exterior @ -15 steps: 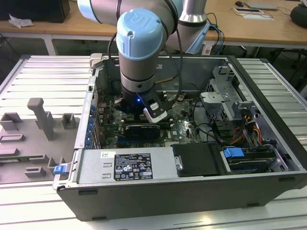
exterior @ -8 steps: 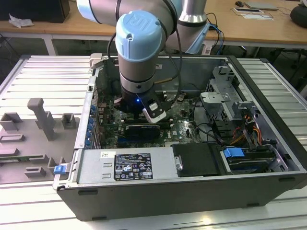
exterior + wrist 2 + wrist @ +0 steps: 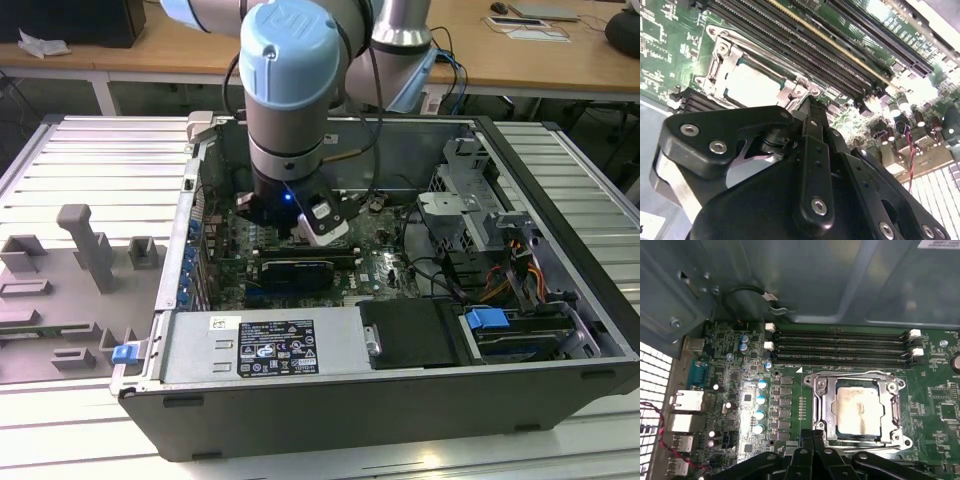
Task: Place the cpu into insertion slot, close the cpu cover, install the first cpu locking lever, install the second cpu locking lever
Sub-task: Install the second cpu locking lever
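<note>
The pale beige-silver square cpu (image 3: 858, 411) sat in the silver-rimmed insertion slot (image 3: 822, 407), thin silver frame cpu cover (image 3: 892, 407) down around it. The black gripper (image 3: 812, 440) hovered just beside the slot's edge, fingers drawn together, holding nothing.

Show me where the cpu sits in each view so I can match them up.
Exterior view: hidden behind the arm.
First wrist view: cpu seated inside the cpu cover, just beyond the gripper.
Second wrist view: cpu framed by the cover.
Shared landmark: the memory slots beside the socket.
</note>
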Motion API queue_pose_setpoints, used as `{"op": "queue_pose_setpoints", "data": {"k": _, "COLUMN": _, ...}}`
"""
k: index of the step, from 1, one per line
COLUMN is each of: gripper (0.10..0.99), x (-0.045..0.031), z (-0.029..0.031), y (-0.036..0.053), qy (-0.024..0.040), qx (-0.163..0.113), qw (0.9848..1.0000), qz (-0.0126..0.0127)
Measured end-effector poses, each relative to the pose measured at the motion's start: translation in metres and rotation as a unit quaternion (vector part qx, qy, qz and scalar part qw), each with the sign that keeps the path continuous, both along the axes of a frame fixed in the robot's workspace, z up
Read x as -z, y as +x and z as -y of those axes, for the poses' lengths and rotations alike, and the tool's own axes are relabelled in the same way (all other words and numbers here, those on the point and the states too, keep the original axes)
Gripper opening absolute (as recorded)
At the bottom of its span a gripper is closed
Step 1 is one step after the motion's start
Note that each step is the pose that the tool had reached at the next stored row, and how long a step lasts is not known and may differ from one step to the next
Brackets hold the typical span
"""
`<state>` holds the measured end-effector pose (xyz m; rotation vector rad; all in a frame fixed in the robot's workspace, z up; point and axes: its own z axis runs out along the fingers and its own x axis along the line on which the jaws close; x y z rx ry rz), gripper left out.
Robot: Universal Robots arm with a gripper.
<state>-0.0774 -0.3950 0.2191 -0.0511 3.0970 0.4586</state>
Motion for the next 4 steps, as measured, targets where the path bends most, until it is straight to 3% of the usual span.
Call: {"op": "queue_pose_setpoints", "data": {"k": 4, "gripper": 0.106, "x": -0.0049, "z": 0.0, "y": 0.0, "qy": 0.0001, "qx": 0.0, "qw": 1.0, "qz": 0.0}}
